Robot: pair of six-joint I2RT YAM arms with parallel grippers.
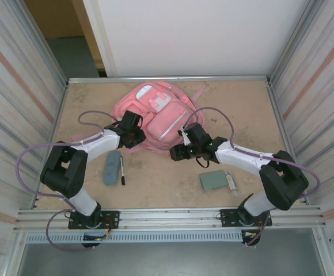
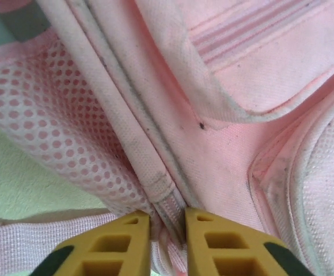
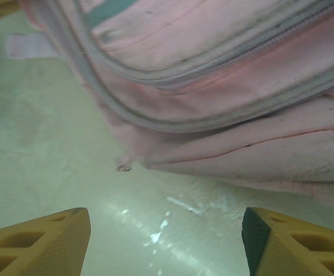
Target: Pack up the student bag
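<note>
The student bag [image 1: 155,112], soft pink fabric with pale trim and rounded zip pockets, is lying flat at the far middle of the tan tabletop [image 1: 161,187]. The left gripper [image 2: 167,223] is pinching a ridged seam of the bag between its yellow fingers, beside a dotted mesh panel [image 2: 57,121]. Up close the weave and grey dirt streaks are standing out; from above the fabric is reading as plain pink. The right gripper [image 3: 166,230] is hanging spread over glossy tabletop, just short of the bag's piped lower edge. From above, a grey-blue oblong pouch [image 1: 112,168], a black pen [image 1: 122,171] and a green-grey flat pad [image 1: 213,180] are lying nearer the bases.
</note>
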